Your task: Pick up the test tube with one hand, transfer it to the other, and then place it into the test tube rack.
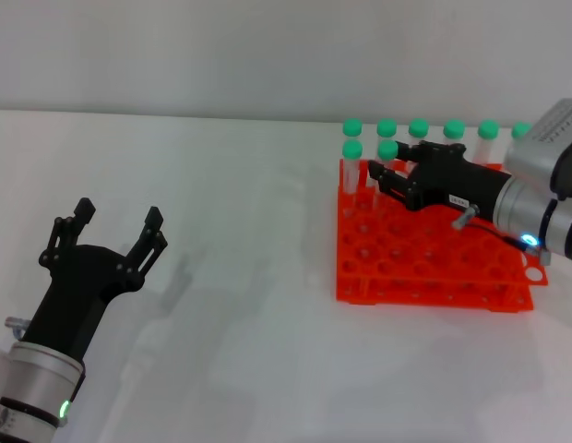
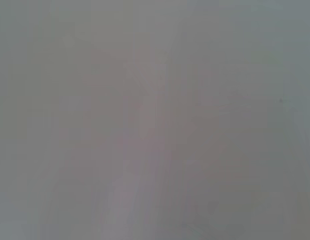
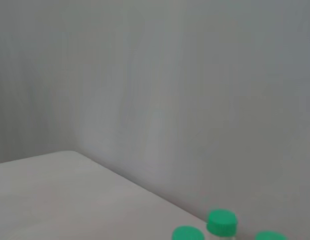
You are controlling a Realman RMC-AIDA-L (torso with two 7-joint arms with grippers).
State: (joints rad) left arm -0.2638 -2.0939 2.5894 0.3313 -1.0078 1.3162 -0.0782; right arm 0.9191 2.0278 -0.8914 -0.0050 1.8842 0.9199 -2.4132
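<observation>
White bench (image 1: 249, 240), plain wall behind. Right pincer (image 1: 383, 175) sits over the test tube rack (image 1: 424, 268), apparently releasing the test tube (image 1: 388, 159) in the second row. Left pincer (image 1: 115, 231) spread, idle, well apart. Step looks like placement; next: vertical motion, avoid neighbouring tubes.

Three green tube caps (image 3: 222, 222) at the white table's (image 3: 55, 200) far edge, grey wall (image 3: 170, 75) behind.

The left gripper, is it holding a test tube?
No, the left gripper hangs open and empty over the white table, far from the orange rack.
</observation>
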